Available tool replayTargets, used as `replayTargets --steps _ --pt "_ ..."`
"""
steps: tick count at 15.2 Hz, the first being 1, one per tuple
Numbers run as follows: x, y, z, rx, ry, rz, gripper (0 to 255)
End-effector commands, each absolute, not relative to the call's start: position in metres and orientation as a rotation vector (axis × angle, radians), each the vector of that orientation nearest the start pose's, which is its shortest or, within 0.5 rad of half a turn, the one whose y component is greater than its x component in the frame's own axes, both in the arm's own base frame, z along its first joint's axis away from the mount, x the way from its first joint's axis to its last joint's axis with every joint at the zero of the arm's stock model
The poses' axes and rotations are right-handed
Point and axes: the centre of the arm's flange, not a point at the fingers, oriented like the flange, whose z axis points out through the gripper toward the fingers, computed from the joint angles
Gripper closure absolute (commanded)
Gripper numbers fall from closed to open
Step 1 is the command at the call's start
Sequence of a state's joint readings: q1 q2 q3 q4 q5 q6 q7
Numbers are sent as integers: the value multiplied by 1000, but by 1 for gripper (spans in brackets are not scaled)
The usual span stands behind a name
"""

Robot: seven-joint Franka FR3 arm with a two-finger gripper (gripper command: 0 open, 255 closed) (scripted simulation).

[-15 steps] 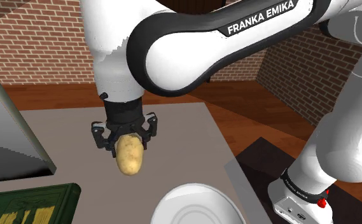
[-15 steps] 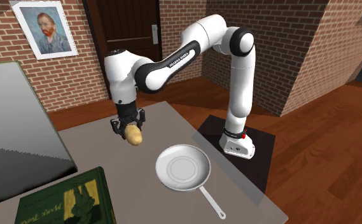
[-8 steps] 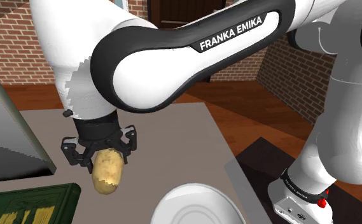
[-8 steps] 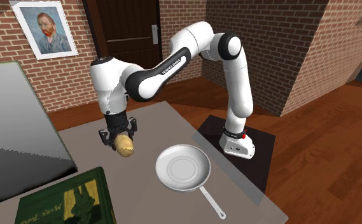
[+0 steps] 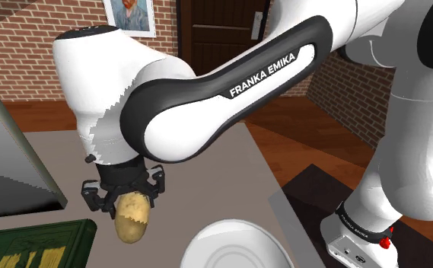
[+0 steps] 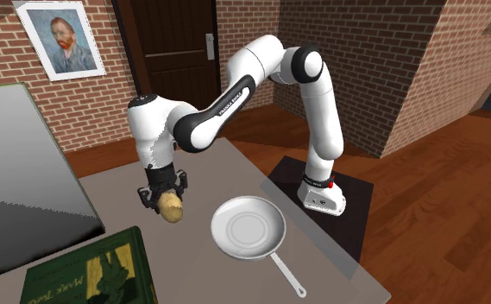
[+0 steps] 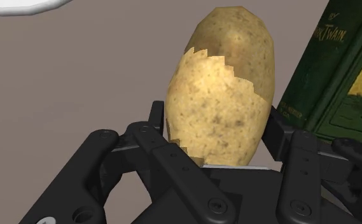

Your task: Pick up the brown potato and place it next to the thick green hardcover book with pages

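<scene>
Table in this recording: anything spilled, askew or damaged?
Nothing stands out. The black gripper clasps the brown potato above the grey table; the white frying pan and the green hardcover book lie flat.

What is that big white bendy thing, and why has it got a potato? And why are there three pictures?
The bendy thing is a robot arm, drawn by a computer. At its end is a black gripper, a hand with just two fingers. One picture is taken from beside the arm's stand. One is taken from farther off, so you see the whole arm. The last comes from a camera on the hand itself, so things there look huge. The fingers are pinching a brown potato and holding it in the air above a grey table. On the table lie a white frying pan and a green book. The job is to put the potato down next to that book.
</scene>
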State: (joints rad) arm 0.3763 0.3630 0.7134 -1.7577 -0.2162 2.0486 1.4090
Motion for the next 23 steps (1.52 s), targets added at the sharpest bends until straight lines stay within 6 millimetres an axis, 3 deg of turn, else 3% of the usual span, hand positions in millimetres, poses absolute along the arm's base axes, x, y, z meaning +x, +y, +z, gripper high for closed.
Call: replayTargets --steps 1,12,19,20,23 --pt "338 539 395 -3080 397 49 255" --pt "338 539 337 -3080 397 49 255" --pt "338 539 337 -3080 397 49 255" --pt "338 539 337 -3080 397 49 0" --pt "338 539 337 -3080 397 49 0"
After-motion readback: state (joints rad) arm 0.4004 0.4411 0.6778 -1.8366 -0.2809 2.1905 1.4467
